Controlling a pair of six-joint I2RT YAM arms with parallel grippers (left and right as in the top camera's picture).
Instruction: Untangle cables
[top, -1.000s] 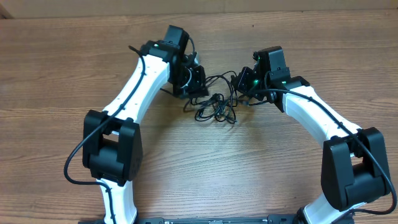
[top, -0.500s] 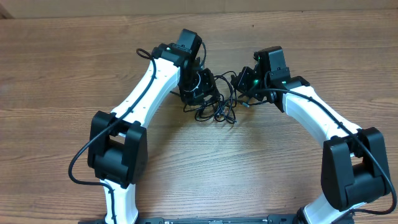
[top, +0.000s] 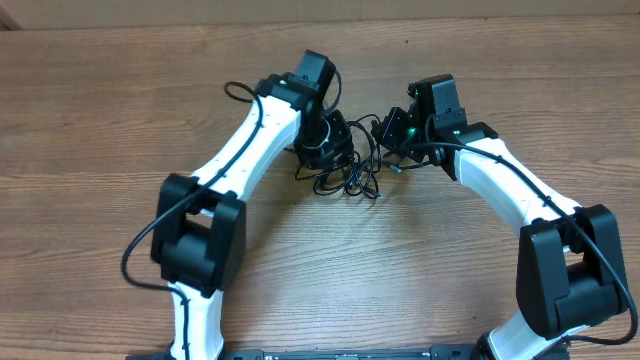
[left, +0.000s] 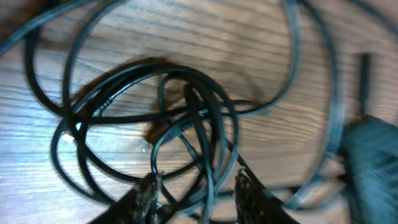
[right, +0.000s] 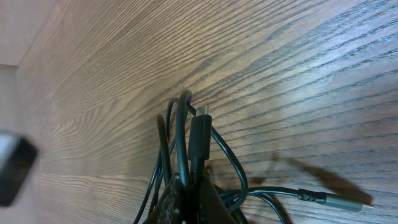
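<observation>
Cables (top: 348, 180) knotted at twelve o'clock of nearer left gripper (left: 196, 190), half-open astride loose strands; right gripper (right: 189, 199) clamped on cables, three o'clock.

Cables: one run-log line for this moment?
thin black cables: tangled heap on wooden table | left gripper: open, straddling strands | right gripper: shut on cable bundle

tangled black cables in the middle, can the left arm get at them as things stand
Probably yes. The left tool hangs right over the thin black cables, its fingers apart with loops between them and nothing in the way. The right tool grips part of the same bundle, which may limit pulling.
</observation>
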